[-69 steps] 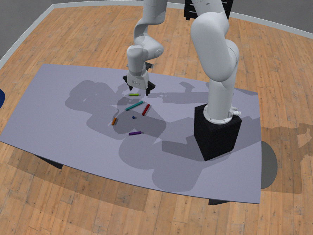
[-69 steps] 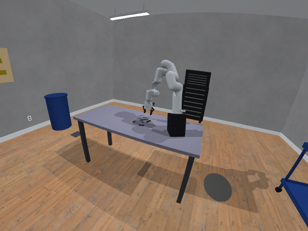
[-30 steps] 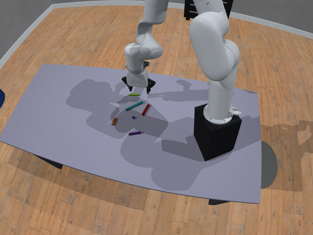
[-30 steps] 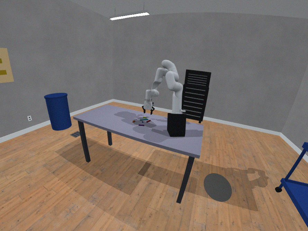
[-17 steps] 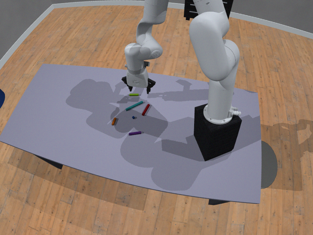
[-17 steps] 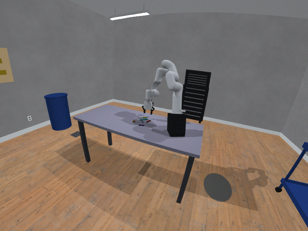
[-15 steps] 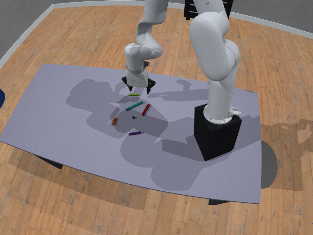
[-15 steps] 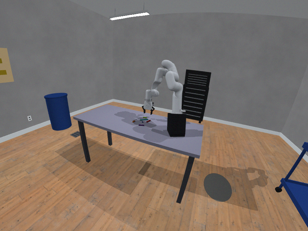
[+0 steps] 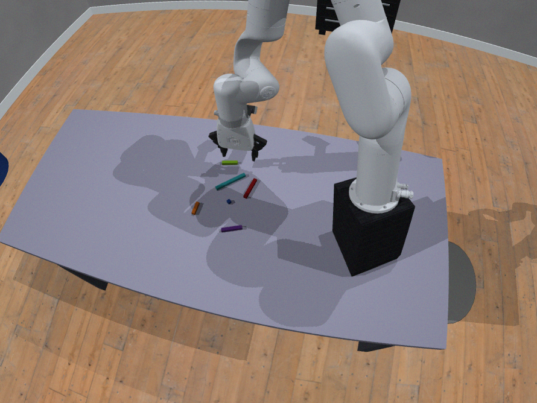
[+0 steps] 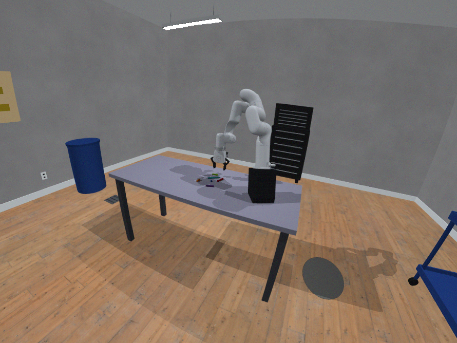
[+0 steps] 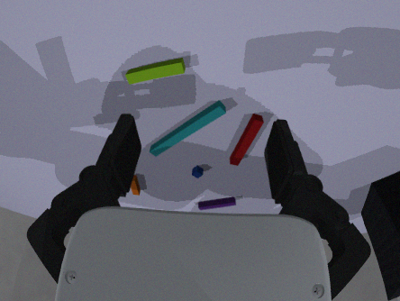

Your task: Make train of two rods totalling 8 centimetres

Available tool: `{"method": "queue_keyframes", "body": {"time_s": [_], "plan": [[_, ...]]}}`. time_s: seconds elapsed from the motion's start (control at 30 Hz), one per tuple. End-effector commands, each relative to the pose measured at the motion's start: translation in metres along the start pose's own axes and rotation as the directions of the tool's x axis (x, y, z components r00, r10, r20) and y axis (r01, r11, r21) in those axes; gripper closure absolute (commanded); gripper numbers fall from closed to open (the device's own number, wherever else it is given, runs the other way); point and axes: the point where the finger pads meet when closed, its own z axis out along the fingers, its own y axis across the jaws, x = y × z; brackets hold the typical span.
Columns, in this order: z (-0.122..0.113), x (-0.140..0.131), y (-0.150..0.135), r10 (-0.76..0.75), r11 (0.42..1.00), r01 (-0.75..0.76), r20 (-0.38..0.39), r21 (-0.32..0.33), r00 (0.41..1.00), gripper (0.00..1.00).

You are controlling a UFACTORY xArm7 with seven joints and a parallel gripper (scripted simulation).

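Note:
Several rods lie apart on the grey table. A lime rod (image 9: pixel 229 162) lies farthest back. A turquoise rod (image 9: pixel 230 181) lies slanted below it, with a red rod (image 9: pixel 250 188) to its right. A small blue rod (image 9: pixel 228 201) sits below them, an orange rod (image 9: pixel 195 207) to the left, and a purple rod (image 9: pixel 231 228) nearest the front. In the wrist view the lime rod (image 11: pixel 155 70), turquoise rod (image 11: pixel 187 128), red rod (image 11: pixel 246 139), blue rod (image 11: pixel 196 172) and purple rod (image 11: pixel 215 204) show between the fingers; the orange rod (image 11: pixel 135 184) is partly hidden. My gripper (image 9: pixel 238 154) is open and empty, hovering high above the rods.
The arm's black base block (image 9: pixel 371 227) stands on the table's right side. A black drawer cabinet (image 10: pixel 290 140) stands behind the table. A blue barrel (image 10: pixel 86 165) stands on the floor at the left.

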Motion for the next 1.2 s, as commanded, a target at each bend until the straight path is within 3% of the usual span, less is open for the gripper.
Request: {"method": "queue_keyframes", "body": {"time_s": [0.0,0.8,0.9,1.1,1.17], "plan": [[-0.001,0.0,-0.001,0.0,1.0,0.0,0.0,0.003,1.0,0.0],[-0.001,0.0,-0.002,-0.005,1.0,0.005,-0.001,0.003,1.0,0.0],[0.0,-0.003,-0.004,-0.057,0.998,0.057,-0.002,0.002,0.998,0.0],[0.002,-0.019,-0.018,-0.31,0.951,0.31,-0.006,-0.004,0.951,0.0],[0.002,-0.019,-0.018,-0.31,0.951,0.31,-0.006,-0.004,0.951,0.0]]}}
